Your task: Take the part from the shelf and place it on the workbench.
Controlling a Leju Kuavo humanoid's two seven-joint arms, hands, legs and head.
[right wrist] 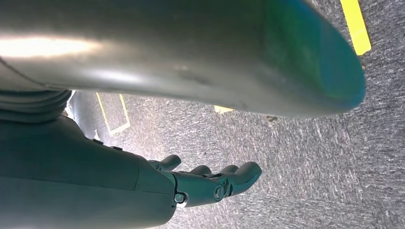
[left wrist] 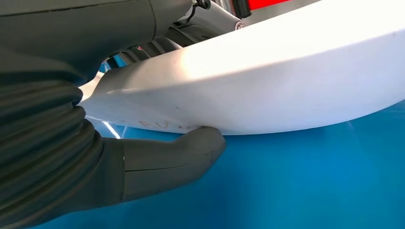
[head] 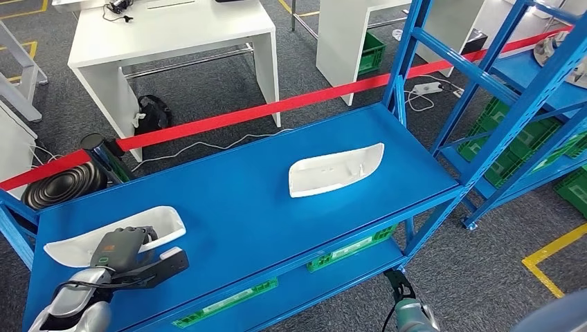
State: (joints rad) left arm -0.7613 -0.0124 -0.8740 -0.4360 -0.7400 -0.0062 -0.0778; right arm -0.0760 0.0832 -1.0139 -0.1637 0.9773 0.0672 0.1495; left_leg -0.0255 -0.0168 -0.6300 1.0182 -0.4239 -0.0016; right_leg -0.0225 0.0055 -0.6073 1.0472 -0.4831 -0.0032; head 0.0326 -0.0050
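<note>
Two white curved parts lie on the blue shelf [head: 242,214]. One part [head: 76,245] is at the near left, the other [head: 336,169] in the middle right. My left hand [head: 128,252] grips the left part [left wrist: 286,81]: dark fingers reach over its top and the thumb [left wrist: 181,152] presses its near lower edge. The part still rests on the shelf surface [left wrist: 310,181]. My right hand [right wrist: 210,181] hangs below the shelf's front edge above the grey carpet, fingers loosely apart and holding nothing; it also appears low in the head view as the right hand [head: 405,290].
A red barrier tape [head: 277,107] runs behind the shelf from a black post with a round base [head: 62,183]. White tables [head: 173,34] stand beyond it. A second blue rack [head: 526,104] with green crates [head: 526,149] stands at the right. A yellow floor line [head: 554,259] marks the carpet.
</note>
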